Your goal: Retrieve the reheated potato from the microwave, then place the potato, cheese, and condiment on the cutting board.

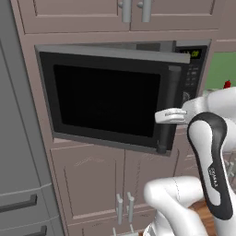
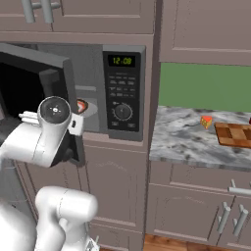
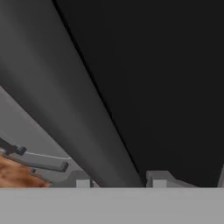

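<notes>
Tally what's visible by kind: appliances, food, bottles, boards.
microwave: 1
cheese wedge: 1
cutting board: 1
red bottle: 1 (just its top, past the arm)
potato: 1
Total: 5

Kitchen, built-in microwave (image 2: 105,83), marble counter (image 2: 181,142) (rendered), wood cabinets (image 1: 87,184)

One microwave (image 2: 122,93) at left, one cheese (image 2: 207,121) wedge, one cutting board (image 2: 235,135) at right, one counter (image 2: 186,142).
</notes>
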Tool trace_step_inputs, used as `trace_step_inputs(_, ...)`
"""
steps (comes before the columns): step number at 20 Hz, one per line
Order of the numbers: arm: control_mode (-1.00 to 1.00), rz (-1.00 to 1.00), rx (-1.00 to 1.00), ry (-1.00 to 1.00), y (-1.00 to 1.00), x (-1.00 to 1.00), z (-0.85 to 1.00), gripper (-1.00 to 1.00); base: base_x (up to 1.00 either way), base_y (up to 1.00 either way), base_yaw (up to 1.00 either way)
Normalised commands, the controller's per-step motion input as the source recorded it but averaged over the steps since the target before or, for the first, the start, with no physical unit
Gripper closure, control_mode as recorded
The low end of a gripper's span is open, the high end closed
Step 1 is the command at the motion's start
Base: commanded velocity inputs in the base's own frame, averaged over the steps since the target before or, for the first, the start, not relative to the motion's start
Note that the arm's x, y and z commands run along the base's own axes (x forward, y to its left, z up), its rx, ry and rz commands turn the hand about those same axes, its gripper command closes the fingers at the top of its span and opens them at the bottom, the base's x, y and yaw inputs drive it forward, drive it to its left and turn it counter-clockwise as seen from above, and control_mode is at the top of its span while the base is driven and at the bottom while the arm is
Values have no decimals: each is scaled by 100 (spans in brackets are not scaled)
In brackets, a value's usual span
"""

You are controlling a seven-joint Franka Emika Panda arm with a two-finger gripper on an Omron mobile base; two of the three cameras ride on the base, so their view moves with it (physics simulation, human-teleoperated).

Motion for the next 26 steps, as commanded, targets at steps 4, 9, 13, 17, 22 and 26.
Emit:
trace_step_inputs(4, -100, -6, 0, 2, 51, -59, 0, 100, 0, 0, 0)
trace_step_inputs(9, -100, -5, 2, 1, 41, -54, 0, 100, 0, 0, 0)
trace_step_inputs(13, -100, -5, 3, 6, 16, -20, 0, -100, 0, 0, 0)
trace_step_inputs(17, -100, -5, 3, -1, -28, -36, 3, -100, 0, 0, 0)
trace_step_inputs(22, -100, -10, 14, -7, -28, -70, 14, -100, 0, 0, 0)
trace_step_inputs(26, -100, -4, 24, 1, -49, -23, 20, -100, 0, 0, 0)
